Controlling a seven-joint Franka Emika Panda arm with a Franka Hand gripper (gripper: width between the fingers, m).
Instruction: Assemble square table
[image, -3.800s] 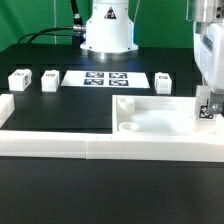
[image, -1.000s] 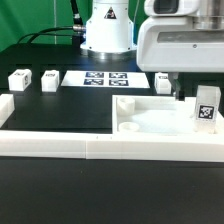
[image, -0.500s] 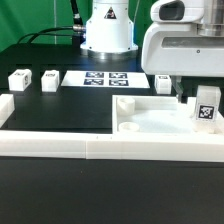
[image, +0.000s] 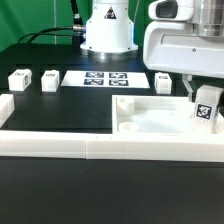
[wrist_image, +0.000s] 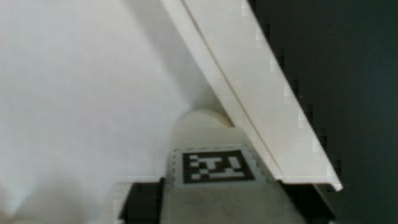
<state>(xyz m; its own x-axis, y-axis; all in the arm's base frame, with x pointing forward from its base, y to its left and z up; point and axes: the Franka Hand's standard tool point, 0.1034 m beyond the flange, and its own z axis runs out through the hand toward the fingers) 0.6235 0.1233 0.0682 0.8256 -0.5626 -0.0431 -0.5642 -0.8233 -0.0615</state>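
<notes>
The gripper (image: 204, 98) hangs at the right of the scene, its two fingers pinching a white tagged leg block (image: 207, 110), held nearly upright over the right end of the square slab (image: 150, 122). The slab lies flat on the black table (image: 60, 115), its near edge against the long border bar (image: 70, 148). From the wrist, the block's tag shows between dark fingers (wrist_image: 146, 204); whether its lower end touches the slab is hard to tell. A second leg block (image: 18, 79) and a third leg block (image: 49, 79) stand at far left, and a fourth leg block (image: 164, 80) just beyond the slab. The marker board (image: 105, 78) lies between them.
</notes>
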